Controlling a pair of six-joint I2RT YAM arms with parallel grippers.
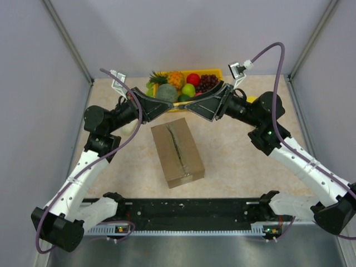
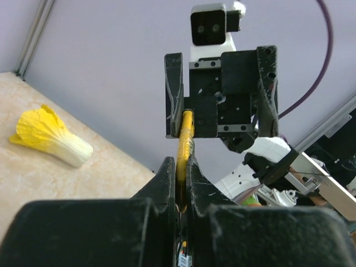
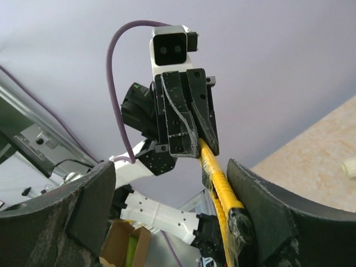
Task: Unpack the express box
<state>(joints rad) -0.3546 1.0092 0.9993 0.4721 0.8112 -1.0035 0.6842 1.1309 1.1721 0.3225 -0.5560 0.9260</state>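
Beige bench, cardboard box lying at its centre; at twelve o'clock from it the left gripper clamps a yellow cutter while the right gripper gapes open alongside, likely a handover for slitting the box.

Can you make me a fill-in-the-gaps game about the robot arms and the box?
1. The left tool is shut on a thin ____ stick.
2. The right tool has its jaws wide ____.
3. The express box on the table is ____ in colour.
4. The tray behind the box is full of ____.

Missing words: yellow, open, brown, fruit.
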